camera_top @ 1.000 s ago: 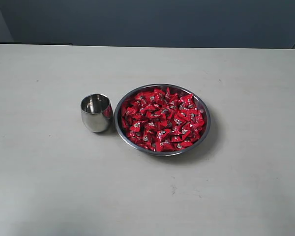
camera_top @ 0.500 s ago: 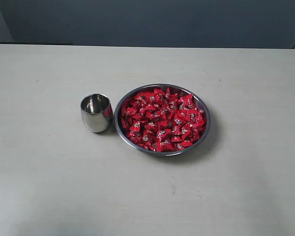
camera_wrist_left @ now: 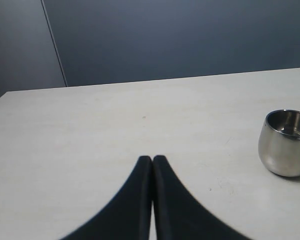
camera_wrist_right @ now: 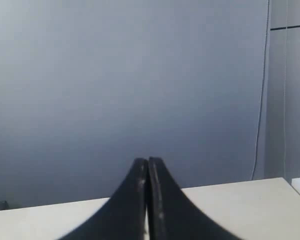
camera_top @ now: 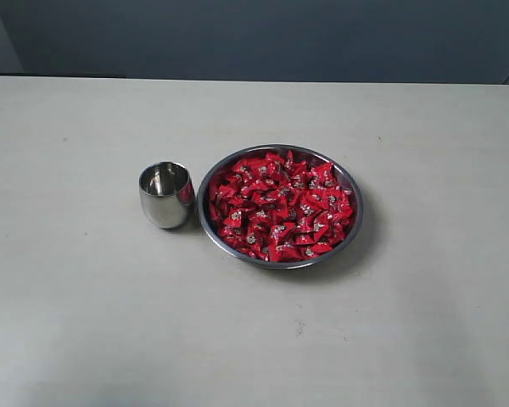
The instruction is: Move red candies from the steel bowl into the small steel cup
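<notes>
Red candies [camera_top: 280, 208] are filling the steel bowl [camera_top: 359, 212] mid-table, none moved yet. We are seeing the small steel cup [camera_top: 165, 197] standing just beside it, likely to shorten each transfer. Left gripper [camera_wrist_left: 152, 159] and right gripper [camera_wrist_right: 148, 161] are hanging clenched, grasping nothing, away from both.

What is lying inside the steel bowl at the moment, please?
The steel bowl holds a heap of red candies covering its floor; only the rim and a strip of inner wall show. Anything beneath the top layer of candies is hidden.
</notes>
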Motion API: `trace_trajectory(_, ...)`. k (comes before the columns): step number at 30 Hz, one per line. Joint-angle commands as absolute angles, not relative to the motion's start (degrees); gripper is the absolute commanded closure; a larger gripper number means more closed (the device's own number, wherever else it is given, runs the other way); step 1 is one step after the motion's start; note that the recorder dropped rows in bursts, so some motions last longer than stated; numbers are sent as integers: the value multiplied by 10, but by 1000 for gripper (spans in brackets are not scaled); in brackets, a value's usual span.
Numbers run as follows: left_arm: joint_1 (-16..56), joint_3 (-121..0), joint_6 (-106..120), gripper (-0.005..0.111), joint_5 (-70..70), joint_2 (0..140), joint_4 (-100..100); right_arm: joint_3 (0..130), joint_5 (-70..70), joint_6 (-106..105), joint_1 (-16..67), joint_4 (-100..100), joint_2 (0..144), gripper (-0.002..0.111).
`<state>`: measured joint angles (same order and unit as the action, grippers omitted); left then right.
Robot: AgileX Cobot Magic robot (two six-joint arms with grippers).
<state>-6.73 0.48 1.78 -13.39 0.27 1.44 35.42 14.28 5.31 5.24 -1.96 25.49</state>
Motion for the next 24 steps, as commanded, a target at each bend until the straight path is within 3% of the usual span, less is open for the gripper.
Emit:
trace_trajectory(1,-68,0,17,106,-133,0,16,358,132,52,53,-22,256,109)
trace_trajectory(8,-68,0,17,106,-133,0,16,357,253,8,54,-130,324,109)
trace_trajectory(17,-68,0,17,106,-133,0,16,358,328,-343,125,-435,579,109)
trace_trajectory(20,-68,0,17,106,-133,0,16,376,342,-406,157,-463,670,100)
trace_trajectory(24,-68,0,17,106,-133,0,16,434,369,-413,198,-463,785,74)
